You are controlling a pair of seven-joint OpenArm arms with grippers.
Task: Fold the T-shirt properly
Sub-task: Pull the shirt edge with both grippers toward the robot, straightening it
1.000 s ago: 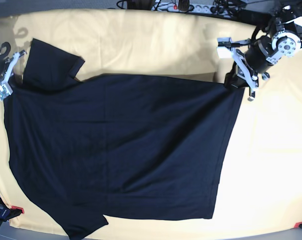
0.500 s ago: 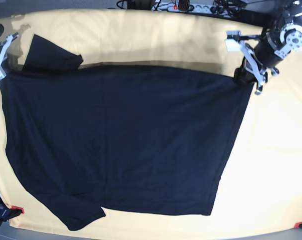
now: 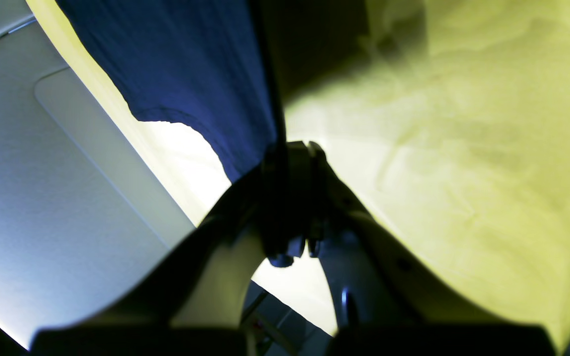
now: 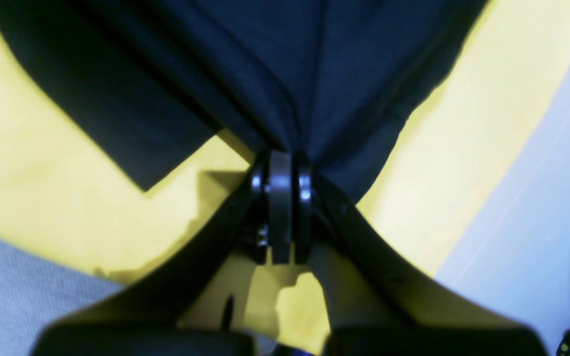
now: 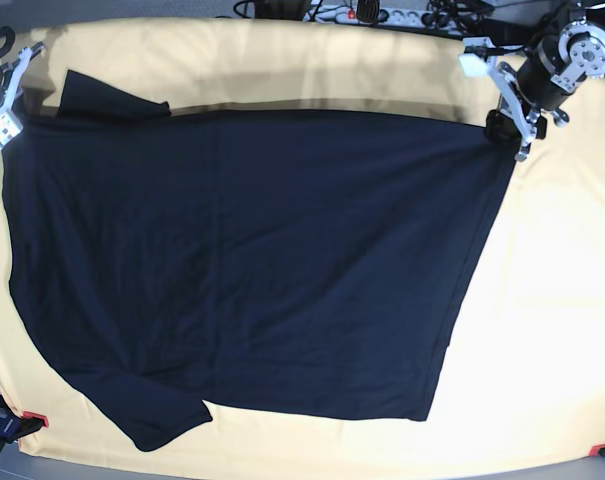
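Both grippers — left gripper (image 5: 504, 125), right gripper (image 5: 4, 125) — pinch the T-shirt (image 5: 242, 270) over yellow cloth (image 5: 542, 330); cables (image 5: 402, 14) behind.

Bright, evenly lit base view with bowed edges; both wrist views blurred.

One T-shirt (image 5: 252, 270), one yellow cloth (image 5: 542, 330), two claws.
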